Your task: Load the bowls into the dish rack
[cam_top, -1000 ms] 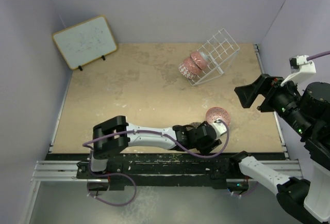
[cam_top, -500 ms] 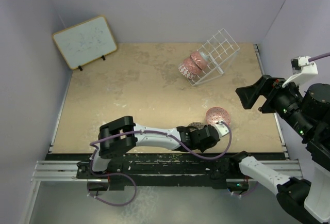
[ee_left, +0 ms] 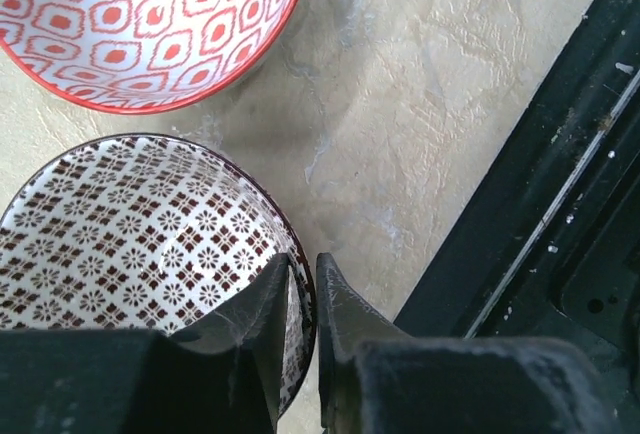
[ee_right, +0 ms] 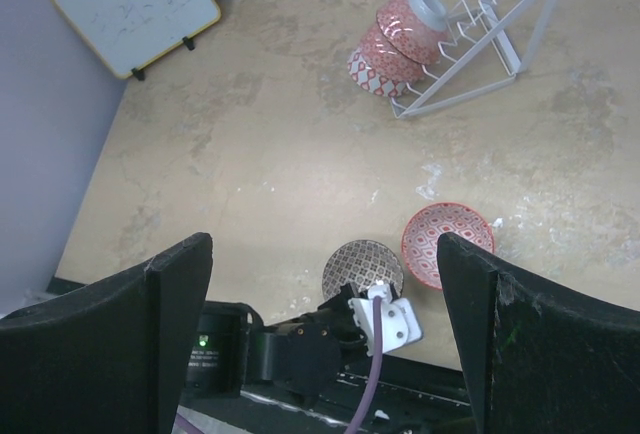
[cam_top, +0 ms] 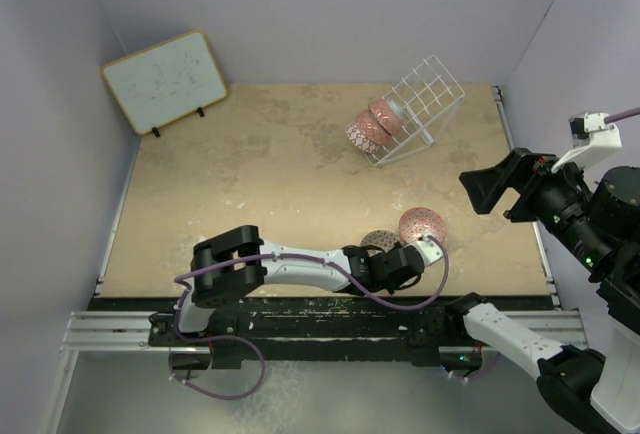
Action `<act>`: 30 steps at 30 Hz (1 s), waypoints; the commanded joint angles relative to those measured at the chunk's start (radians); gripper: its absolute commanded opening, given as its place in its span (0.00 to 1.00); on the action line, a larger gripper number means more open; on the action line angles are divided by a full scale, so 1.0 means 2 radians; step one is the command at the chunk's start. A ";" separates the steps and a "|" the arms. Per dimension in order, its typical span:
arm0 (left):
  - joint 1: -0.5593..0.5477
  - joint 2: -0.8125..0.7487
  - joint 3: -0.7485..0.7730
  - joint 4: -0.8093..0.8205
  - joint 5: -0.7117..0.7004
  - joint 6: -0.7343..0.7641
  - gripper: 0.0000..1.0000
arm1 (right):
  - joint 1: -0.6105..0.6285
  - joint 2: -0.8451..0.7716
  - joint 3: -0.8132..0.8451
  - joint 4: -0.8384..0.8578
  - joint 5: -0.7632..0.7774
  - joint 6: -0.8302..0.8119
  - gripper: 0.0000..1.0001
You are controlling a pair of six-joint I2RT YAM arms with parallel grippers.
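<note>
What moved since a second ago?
The left gripper pulled back slightly, uncovering more of the brown bowl, whose rim it pinches. The right gripper drifted a little rightward, open. The pink bowl, the rack and the bowls in it stayed put.

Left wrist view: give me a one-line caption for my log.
Left gripper pinches the rim of the brown bowl; the red-patterned bowl sits beside it on the table.

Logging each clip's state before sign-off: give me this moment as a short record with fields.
Left hand: shut on the rim of the brown lattice bowl
Right hand: open, empty, raised at the right
Pink bowl: on the table beside the brown one
Dish rack: tilted, three bowls leaning in it
Not yet loaded: brown and pink bowls
</note>
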 commanded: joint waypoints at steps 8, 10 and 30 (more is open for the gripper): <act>0.003 -0.015 0.012 -0.039 -0.041 0.001 0.00 | 0.001 -0.002 0.021 0.004 0.012 0.005 0.94; 0.013 -0.039 0.020 -0.054 -0.042 -0.003 0.00 | 0.001 -0.002 0.023 0.003 0.014 0.005 0.94; 0.201 -0.214 0.047 0.085 0.205 -0.133 0.00 | 0.001 -0.001 0.038 -0.003 0.022 0.002 0.94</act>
